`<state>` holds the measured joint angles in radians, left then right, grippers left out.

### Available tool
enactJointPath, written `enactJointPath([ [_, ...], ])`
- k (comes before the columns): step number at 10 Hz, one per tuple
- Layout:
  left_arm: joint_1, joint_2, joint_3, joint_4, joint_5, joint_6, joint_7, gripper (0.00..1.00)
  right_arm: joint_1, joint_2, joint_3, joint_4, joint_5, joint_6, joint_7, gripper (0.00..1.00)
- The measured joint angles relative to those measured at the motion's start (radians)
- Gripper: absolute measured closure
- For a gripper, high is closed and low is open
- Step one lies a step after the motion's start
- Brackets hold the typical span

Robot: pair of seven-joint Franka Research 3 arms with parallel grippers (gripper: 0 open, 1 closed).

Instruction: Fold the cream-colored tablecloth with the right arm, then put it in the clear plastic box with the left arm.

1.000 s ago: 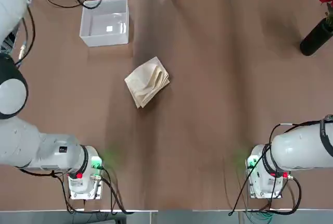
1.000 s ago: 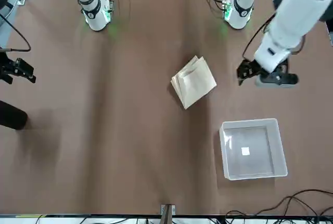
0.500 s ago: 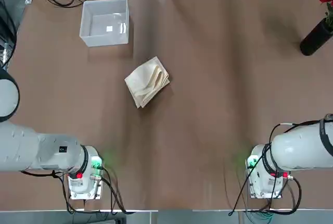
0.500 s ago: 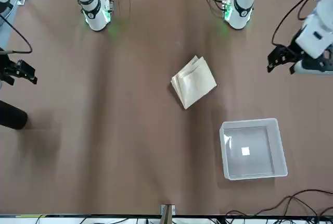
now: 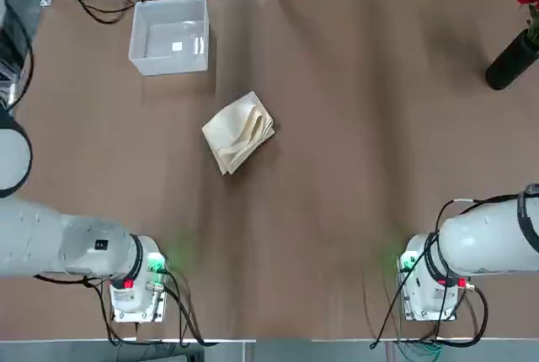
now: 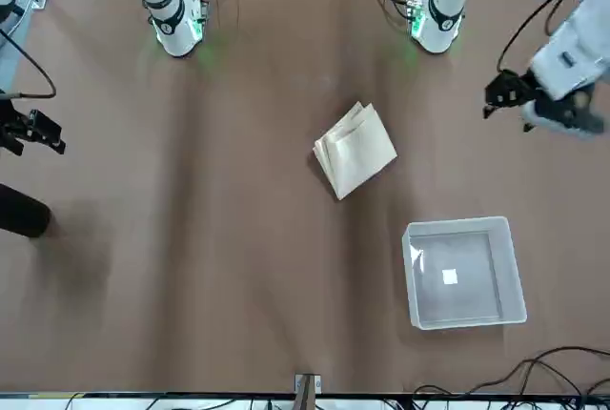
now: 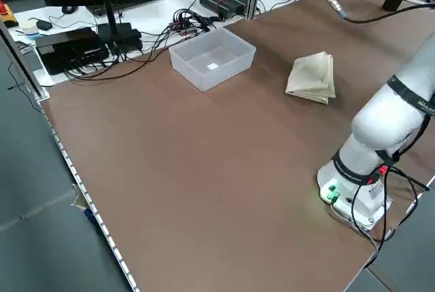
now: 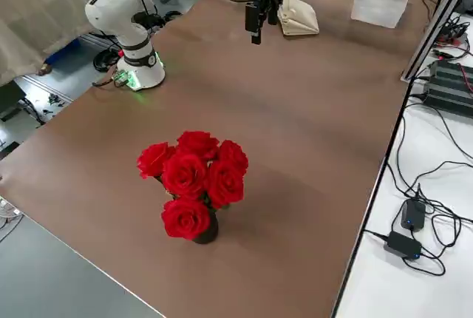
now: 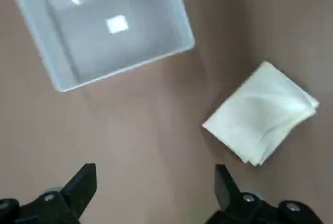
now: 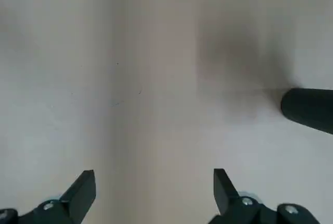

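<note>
- So the left gripper [image 9: 155, 190] is up in the air over the robot's left side of the table [image 5: 354, 126], fingers [image 9: 83, 185] spread wide with nothing between them. In the front view it's the dark bit [image 6: 505, 95] at the right, well above the surface.
- Looking down from its wrist you get both task things: the clear plastic box [image 9: 104, 28] and the cream-colored tablecloth [image 9: 263, 112], near each other but not touching.
- Right gripper [image 10: 154, 190] is also wide open and empty, hanging high over bare table near the robot's right side; front view shows it at the left edge [image 6: 29, 132].
- Tablecloth [image 5: 239, 132] is folded into a small layered wad, lying flat around the middle of the table, a bit to the left arm's side.
- Box [image 5: 169, 35] sits upright and empty at the far left corner, white label on its bottom.
- Dark vase [image 8: 201, 229] of red roses [image 8: 192, 177] stands at the far right edge, well apart from all that.
</note>
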<state>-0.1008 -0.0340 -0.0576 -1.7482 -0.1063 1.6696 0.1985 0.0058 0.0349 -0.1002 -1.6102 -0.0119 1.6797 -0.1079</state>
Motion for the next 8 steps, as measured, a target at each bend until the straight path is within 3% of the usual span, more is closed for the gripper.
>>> enactJointPath([
  [4, -0.008, 0.247, -0.075, -0.004, -0.084, 0.145, 0.195, 0.00, -0.001, 0.000, 0.000, 0.000, 0.000, 0.000, 0.000, 0.00],
  [8, -0.015, 0.480, -0.126, 0.035, -0.132, 0.188, 0.325, 0.00, -0.002, 0.000, 0.000, 0.001, 0.000, 0.000, 0.000, 0.00],
])
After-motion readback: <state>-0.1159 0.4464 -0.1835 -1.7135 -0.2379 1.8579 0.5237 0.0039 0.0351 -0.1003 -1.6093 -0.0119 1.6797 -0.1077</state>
